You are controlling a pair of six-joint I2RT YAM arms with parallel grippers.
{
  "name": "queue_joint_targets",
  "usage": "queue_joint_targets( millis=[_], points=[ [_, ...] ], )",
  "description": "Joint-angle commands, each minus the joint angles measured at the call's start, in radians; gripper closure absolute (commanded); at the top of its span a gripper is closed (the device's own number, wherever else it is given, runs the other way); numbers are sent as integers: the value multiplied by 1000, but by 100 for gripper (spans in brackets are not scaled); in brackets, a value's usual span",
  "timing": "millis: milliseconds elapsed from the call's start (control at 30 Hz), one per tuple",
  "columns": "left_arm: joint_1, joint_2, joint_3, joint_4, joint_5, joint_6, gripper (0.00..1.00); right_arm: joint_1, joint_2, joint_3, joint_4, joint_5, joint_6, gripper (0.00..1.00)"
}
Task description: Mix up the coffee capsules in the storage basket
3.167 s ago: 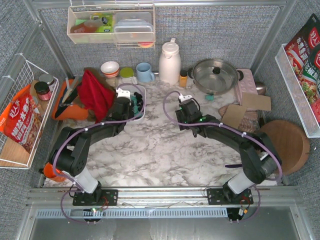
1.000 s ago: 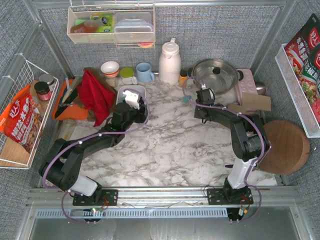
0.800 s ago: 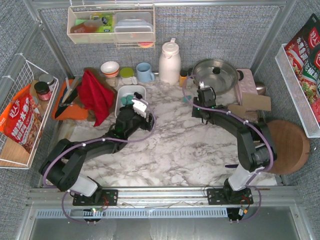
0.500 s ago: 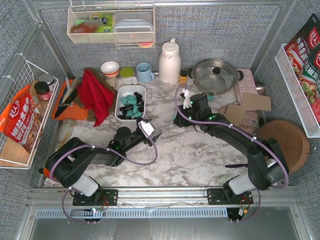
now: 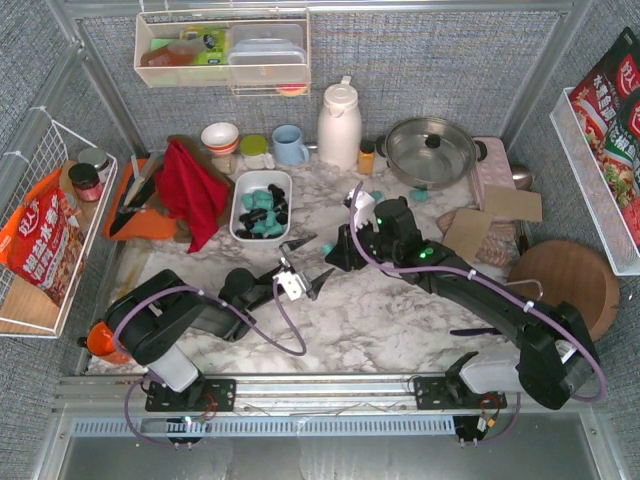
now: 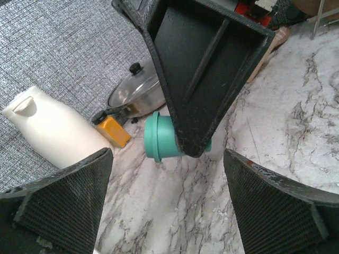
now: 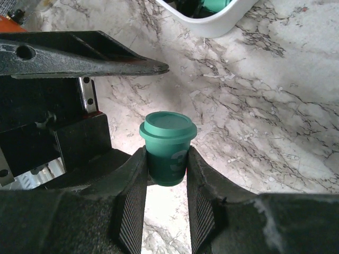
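We log one capsule [image 7: 168,127] sitting in the right claw [image 7: 167,159]. Left claw [image 5: 320,257] faces it, near, not touching. Ahead of the right claw, a little to its right, on the table [image 7: 275,116]: storage basket [image 7: 222,24], capsules [image 5: 262,208] in it. Beyond the right claw from the left: flask [image 6: 47,132], pot [image 6: 139,94].

Both arms are matte black with fat rounded joints, plus a pale grey link [image 5: 172,368] just above each bolted black base plate [image 5: 190,393]. A purple cable [image 5: 284,335] runs along each arm, held on with white clips. The left end effector [image 5: 324,254] has a white block behind long tapered fingers [image 6: 58,206] with a mesh texture. The right end effector [image 7: 167,159] has ribbed pads [image 7: 132,201], and there's a green light [image 5: 418,252] behind it.
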Motion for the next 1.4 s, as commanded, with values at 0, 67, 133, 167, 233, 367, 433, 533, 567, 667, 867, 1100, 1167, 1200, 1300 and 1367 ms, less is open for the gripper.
queue_joint_targets(
  millis=[0,67,133,167,233,367,433,533,567,667,867,1100,1167,1200,1300,1367],
  points=[
    [-12,-8,4,59,-2,48,7,9,-3,3,48,-23,16,75],
    [-19,-8,5,58,-3,55,7,15,1,3,58,-25,22,75],
    [-27,-2,11,58,-4,63,7,21,6,7,63,-27,26,74],
    [-32,2,14,59,-7,69,8,23,8,9,65,-29,27,74],
    [-42,14,20,58,-19,86,9,27,11,12,71,-32,32,74],
    [-60,21,29,58,-48,123,15,30,16,18,69,-37,32,73],
    [-64,22,31,58,-53,130,20,31,17,19,68,-40,32,73],
    [-69,23,33,58,-73,138,27,32,20,21,66,-40,33,72],
    [-70,22,33,58,-77,139,28,32,21,22,67,-41,34,72],
    [-73,18,33,58,-83,140,36,31,22,27,63,-38,32,70],
    [-73,15,33,58,-107,120,49,32,18,36,43,-17,31,55],
    [-49,5,21,63,-206,-22,52,29,-28,61,-51,134,13,41],
    [-15,-6,11,59,-228,-87,53,28,-51,58,-65,194,11,41],
    [4,-17,6,51,-237,-122,55,29,-64,57,-73,225,7,41],
    [83,-85,12,-60,-282,-239,59,29,-94,55,-103,323,-11,41],
    [134,-149,55,-290,-338,-306,60,28,-105,51,-123,395,-30,41]
  ],
)
